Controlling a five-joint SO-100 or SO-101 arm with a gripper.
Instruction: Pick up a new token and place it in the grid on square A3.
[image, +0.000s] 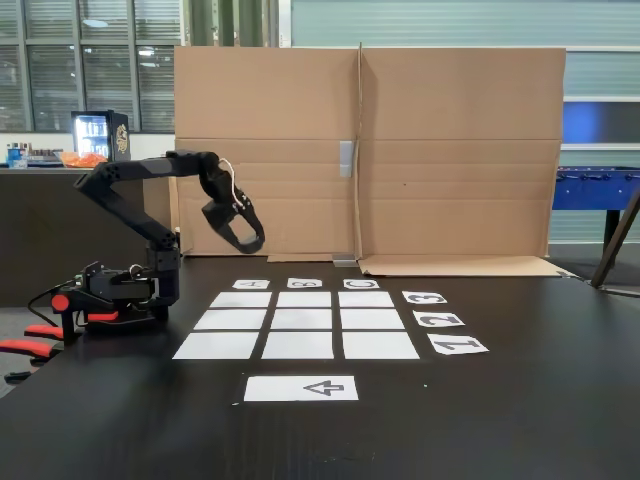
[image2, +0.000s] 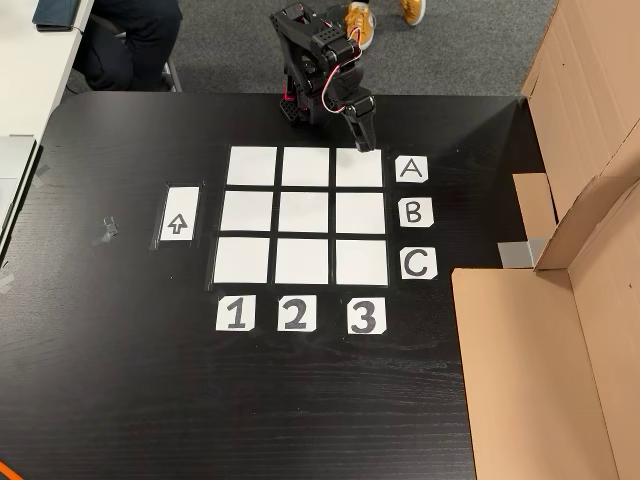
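One black robot arm (image2: 318, 62) stands on a black table (image2: 120, 400), its base just beyond the "A" side of the grid (image2: 303, 214). The grid is nine white paper rectangles in three rows of three, and all nine cells lie bare, with nothing on them in either view. Six small paper labels edge it: "A" (image2: 411, 170), "B" (image2: 415, 212) and "C" (image2: 418, 263) run down one side in the other view, and "1" (image2: 235, 313), "2" (image2: 295, 313) and "3" (image2: 365, 316) run along the side farthest from the arm. One separate white sheet with an arrow (image2: 179, 214) lies on the side of the grid opposite the letters, apart from it.

Square A3 (image2: 359, 167) is the corner cell next to the "A" label and nearest the arm's base. In the other view the gripper (image2: 364, 137) hangs at that cell's outer edge. In the fixed view the gripper (image: 246, 240) is raised well above the tabletop, pointing down, behind the grid. Whether its jaws are apart or together cannot be told in either view, and no token can be made out between them or anywhere on the table.

One folded cardboard screen (image: 370, 150) stands behind the letter side of the grid.
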